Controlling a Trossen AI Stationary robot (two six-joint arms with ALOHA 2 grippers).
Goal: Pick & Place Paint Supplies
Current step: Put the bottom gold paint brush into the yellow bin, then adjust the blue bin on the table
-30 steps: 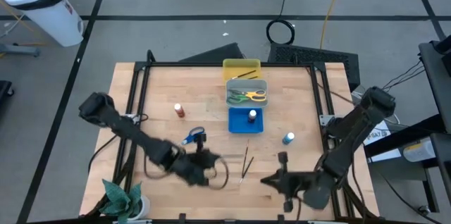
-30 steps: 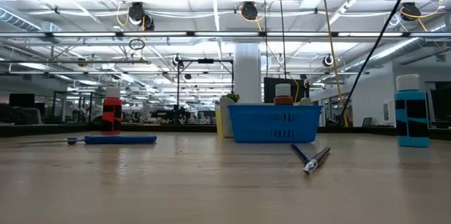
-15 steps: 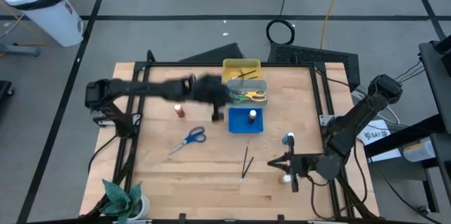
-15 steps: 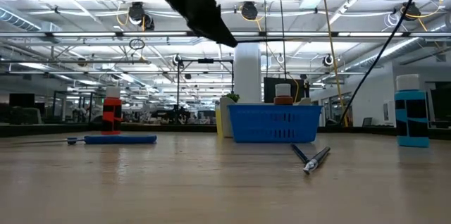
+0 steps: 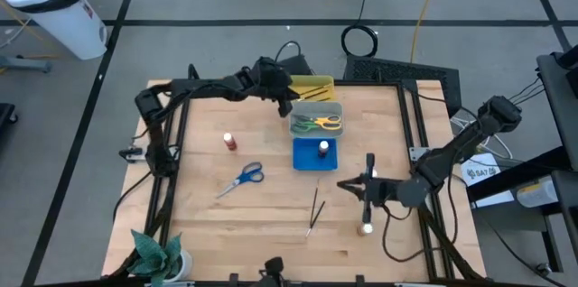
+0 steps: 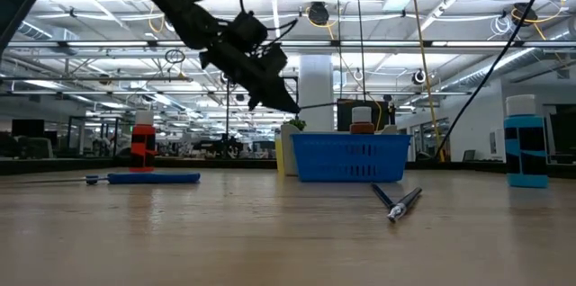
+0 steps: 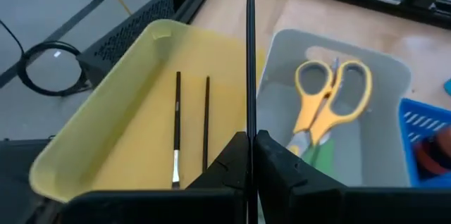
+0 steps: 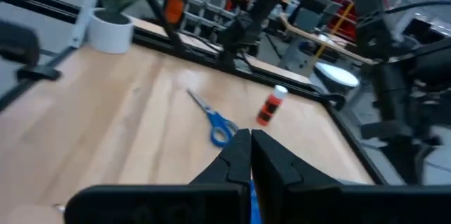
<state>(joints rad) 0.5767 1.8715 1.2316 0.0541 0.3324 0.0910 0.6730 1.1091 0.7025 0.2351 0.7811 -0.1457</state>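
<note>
Wooden tabletop [image 5: 271, 224] fills the high view's centre. Lower right of centre, the right gripper [image 5: 365, 187] hangs with fingers pressed together, seemingly empty, a whitish paint bottle [image 5: 366, 228] just below it. Farther up, at top centre, the left gripper [image 5: 282, 94] is clamped on a thin dark brush [image 7: 249, 62] over the yellow plastic tray [image 5: 298, 80], where two more brushes [image 7: 191, 122] lie.
</note>
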